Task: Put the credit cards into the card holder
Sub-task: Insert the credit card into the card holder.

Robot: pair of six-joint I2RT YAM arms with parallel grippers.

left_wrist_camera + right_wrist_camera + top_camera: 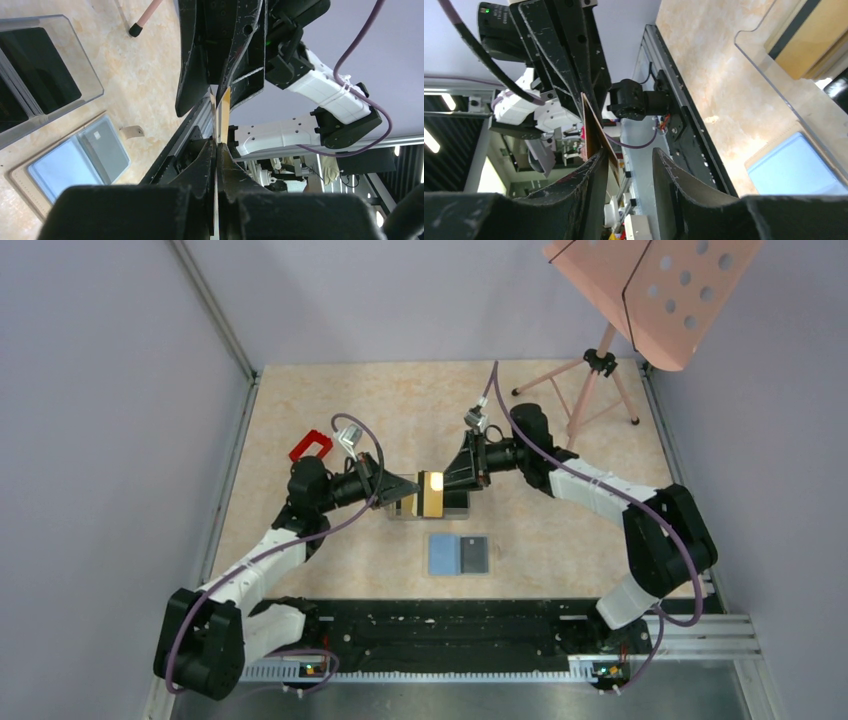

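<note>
Top view: left arm and right arm rise from the lower frame corners and fold inward toward centre. The left gripper points right, fingers clamped on one edge of a gold credit card. The right gripper points left, fingers parted, one alongside the card's opposite edge.

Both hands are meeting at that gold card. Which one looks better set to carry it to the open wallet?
Probably the right. The left hand is shut on the gold card, while the right hand has its fingers apart, ready to take it. The wallet lies open on the table between the arms.
</note>
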